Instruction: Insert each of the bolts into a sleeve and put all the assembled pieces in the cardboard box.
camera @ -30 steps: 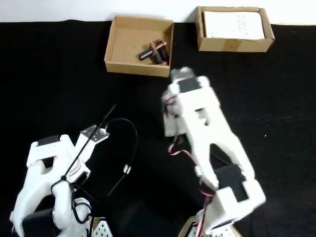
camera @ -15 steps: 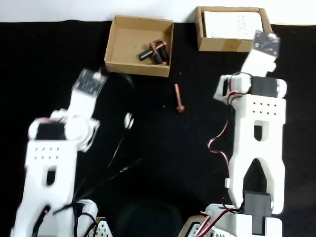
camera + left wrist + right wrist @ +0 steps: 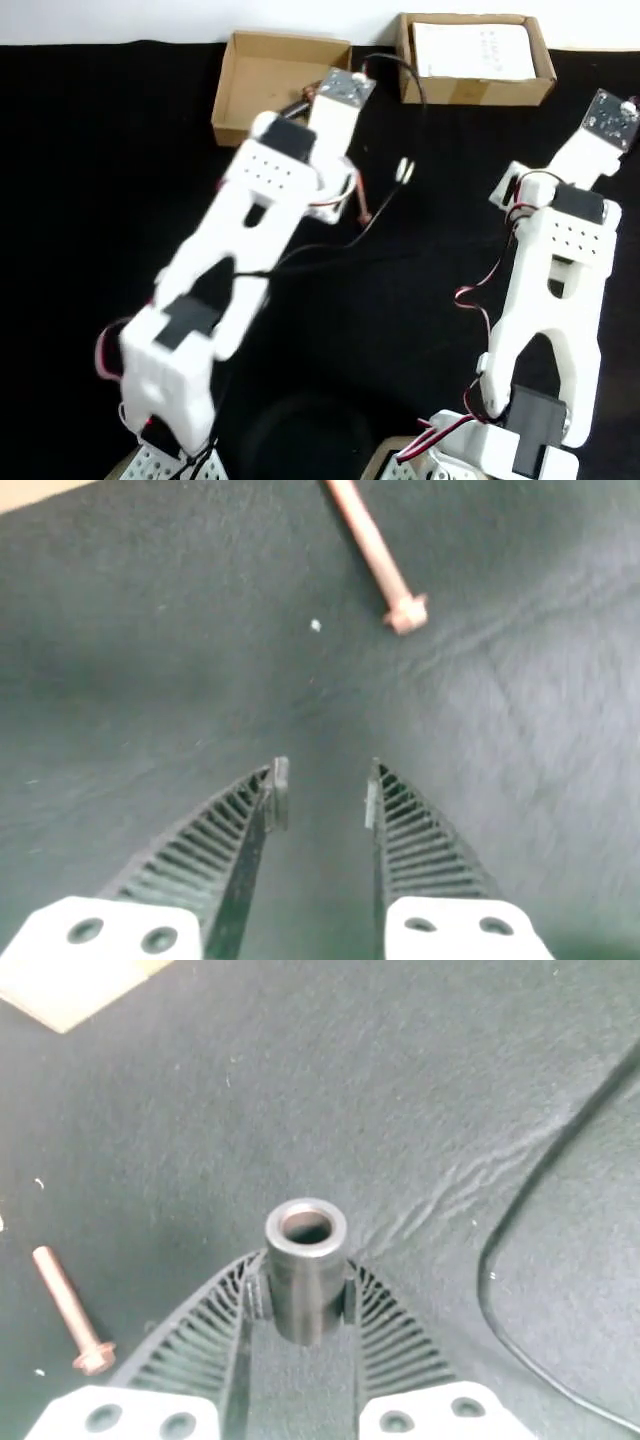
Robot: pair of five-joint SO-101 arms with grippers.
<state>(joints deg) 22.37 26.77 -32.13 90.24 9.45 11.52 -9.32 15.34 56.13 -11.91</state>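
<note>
A copper bolt (image 3: 375, 555) lies on the black mat, just ahead of my open left gripper (image 3: 322, 795), which has nothing between its fingers. In the high view the left arm (image 3: 255, 215) stretches toward the cardboard box (image 3: 240, 95), and the bolt (image 3: 364, 212) peeks out beside its wrist. My right gripper (image 3: 305, 1295) is shut on an upright dark metal sleeve (image 3: 305, 1255), held above the mat with its bore facing the camera. The same bolt (image 3: 65, 1305) lies off to one side of it. Assembled pieces (image 3: 300, 100) lie in the box, partly hidden by the left wrist.
A second cardboard box (image 3: 470, 88) holding a white sheet stands at the back right. A black cable (image 3: 400, 240) trails from the left arm across the mat's middle. The right arm (image 3: 555, 270) stands at the right side.
The left arm has swung from the left side out toward the box and the bolt. The right arm has moved away to the right, leaving the bolt on the mat.
</note>
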